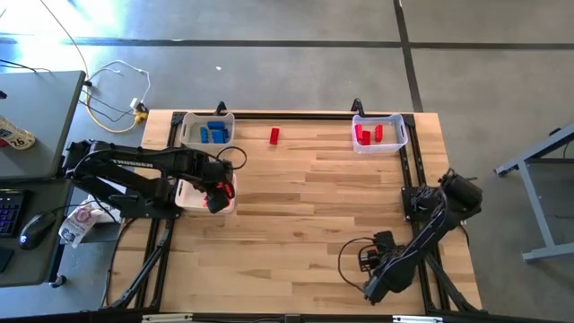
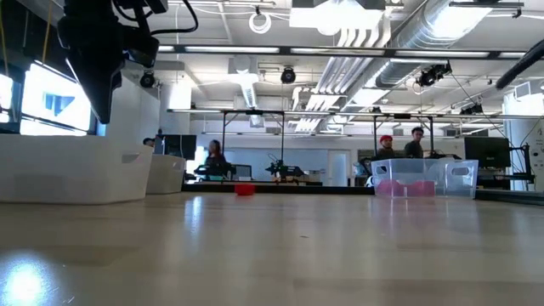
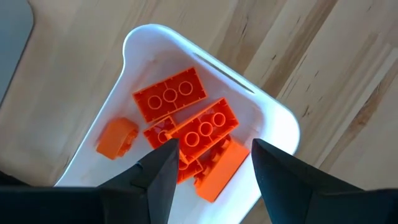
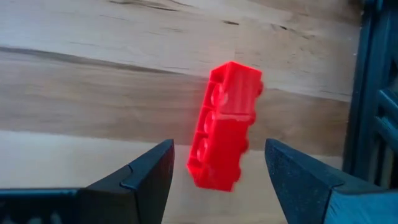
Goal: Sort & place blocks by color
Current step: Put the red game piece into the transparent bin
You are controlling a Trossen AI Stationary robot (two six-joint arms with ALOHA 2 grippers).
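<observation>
Red block (image 4: 225, 124) between open right tool (image 4: 217, 180) fingers — ungripped.

A grey concrete floor (image 1: 296, 22) crossed by dark seams surrounds the wooden table (image 1: 305, 224). At left stands a grey desk (image 1: 36, 108) with a keyboard (image 1: 7, 215) and mouse (image 1: 34, 229). Far behind, ceiling ducts (image 2: 399, 25), strip lights (image 2: 255, 49) and bright windows (image 2: 51, 102) show, with people (image 2: 399, 146) at benches.

Both arms dark, near black, built of jointed segments. Left arm (image 1: 134, 170) carried black cable looped behind its gripper (image 1: 218, 191); red showed there. Right arm (image 1: 421, 235) likewise black, cable looped beside gripper (image 1: 368, 258). Fingers (image 3: 155, 180) matte, wedge-shaped.
</observation>
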